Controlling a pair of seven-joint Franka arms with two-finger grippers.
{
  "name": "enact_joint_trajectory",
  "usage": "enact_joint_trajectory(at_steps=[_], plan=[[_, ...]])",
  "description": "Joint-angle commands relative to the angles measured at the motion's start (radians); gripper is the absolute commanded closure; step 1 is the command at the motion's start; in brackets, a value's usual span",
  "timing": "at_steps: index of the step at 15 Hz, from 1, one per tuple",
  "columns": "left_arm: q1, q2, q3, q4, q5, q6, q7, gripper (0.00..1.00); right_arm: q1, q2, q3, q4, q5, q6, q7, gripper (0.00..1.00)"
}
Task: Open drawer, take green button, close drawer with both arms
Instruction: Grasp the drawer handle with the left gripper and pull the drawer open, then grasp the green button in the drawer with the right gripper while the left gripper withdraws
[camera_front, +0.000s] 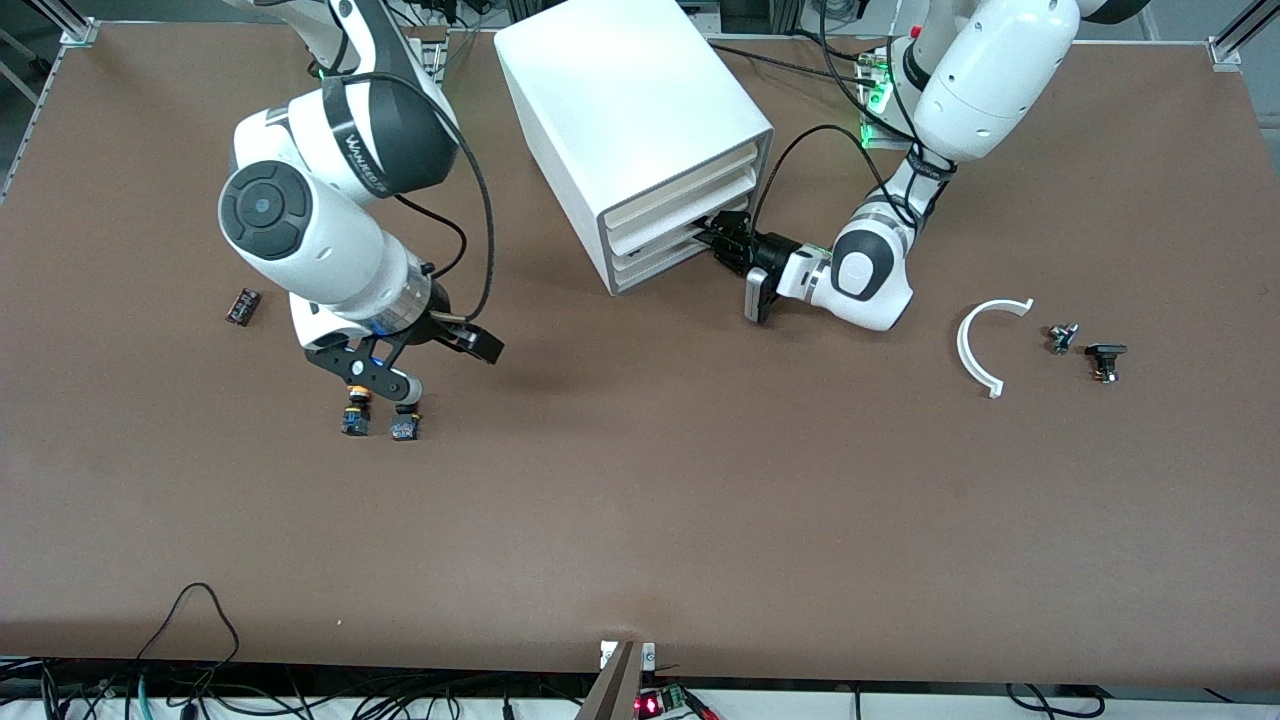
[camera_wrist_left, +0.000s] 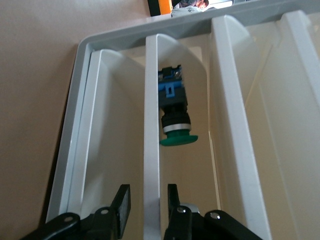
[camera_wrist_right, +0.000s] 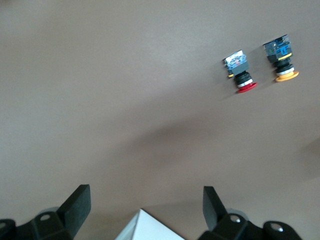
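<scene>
Centrally near the frame's top, we saw the cabinet (camera_front: 632, 130); its second-lowest drawer (camera_wrist_left: 152, 150) held the green button (camera_wrist_left: 175, 122). Our left pincer (camera_wrist_left: 145, 200) narrowly straddled its front; the right pincer (camera_wrist_right: 142, 205) hung wide over the table (camera_front: 700, 500).

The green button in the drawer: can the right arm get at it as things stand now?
Probably not. The green button lies inside the drawer, which is barely out of the cabinet, and the left gripper holds its front. The right gripper hangs open over the table.
</scene>
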Motion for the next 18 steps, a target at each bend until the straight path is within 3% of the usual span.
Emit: enact_joint_trajectory(at_steps=[1,2,7,12,15,16,17,18], plan=[[-0.005,-0.014,-0.016,-0.035,-0.03,0.026,0.036,0.94,0.02,0.072,-0.005,0.115,0.02,-0.028,0.103,0.01],[0.0,-0.02,-0.014,-0.035,-0.03,0.026,0.039,1.0,0.028,0.086,-0.005,0.137,0.02,-0.028,0.139,0.01],[0.07,-0.016,0.01,0.035,0.008,0.022,0.039,1.0,0.071,0.169,-0.005,0.255,0.02,-0.026,0.336,0.01],[0.127,0.006,0.039,0.179,0.186,0.017,-0.096,1.0,0.102,0.235,-0.006,0.338,0.02,-0.007,0.487,0.01],[0.153,0.024,0.044,0.227,0.22,0.012,-0.11,1.0,0.134,0.265,-0.005,0.358,0.02,0.044,0.591,0.01],[0.153,0.024,0.044,0.227,0.221,0.012,-0.11,0.77,0.145,0.273,-0.005,0.359,0.02,0.061,0.623,0.01],[0.153,0.024,0.044,0.227,0.221,0.012,-0.11,0.42,0.157,0.282,-0.006,0.358,0.019,0.076,0.646,0.01],[0.156,0.023,0.044,0.227,0.223,0.0,-0.109,0.0,0.168,0.293,-0.006,0.359,0.019,0.092,0.671,0.01]])
